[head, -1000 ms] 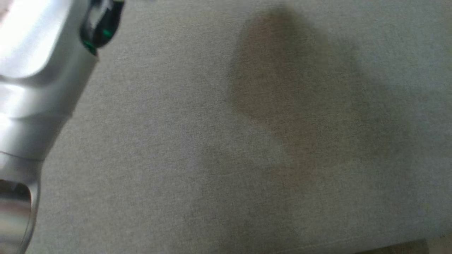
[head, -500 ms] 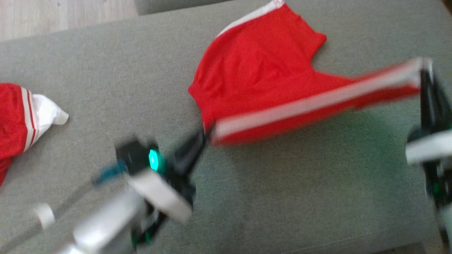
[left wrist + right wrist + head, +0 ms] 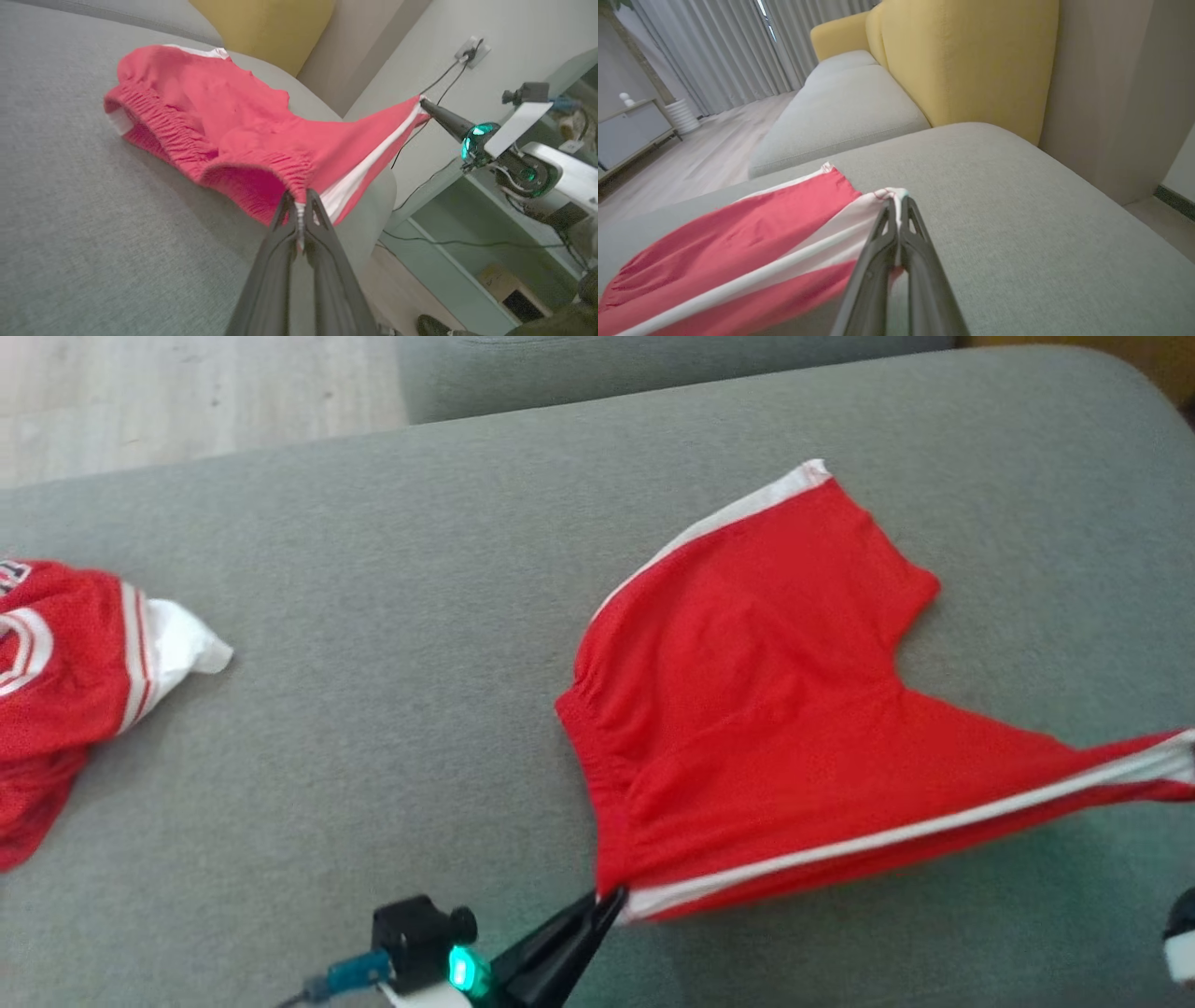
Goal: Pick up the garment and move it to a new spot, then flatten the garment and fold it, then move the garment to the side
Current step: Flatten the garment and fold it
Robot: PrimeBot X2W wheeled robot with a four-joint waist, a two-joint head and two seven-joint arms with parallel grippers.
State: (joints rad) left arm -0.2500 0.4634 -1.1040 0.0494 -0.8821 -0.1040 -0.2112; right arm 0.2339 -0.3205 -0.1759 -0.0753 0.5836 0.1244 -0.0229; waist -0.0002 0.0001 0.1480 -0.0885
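The garment is a pair of red shorts with white side stripes, spread on the grey sofa cushion. My left gripper is shut on the waistband corner at the white stripe, seen close up as the left gripper pinching the elastic edge of the shorts. My right gripper is shut on the leg hem at the stripe of the shorts, and shows from the left wrist as the right gripper. The near edge of the shorts hangs stretched between the two grippers, lifted off the cushion.
A second red and white garment lies crumpled at the cushion's left end. A yellow backrest rises behind the cushion on the right. Another grey cushion and wooden floor lie beyond. The cushion's front edge lies out of the head view.
My grippers have brought the shorts down into view onto the bare cushion. Both grippers stay shut on the shorts; the shorts now sit lower and further right in the view, largely through gripper motion.
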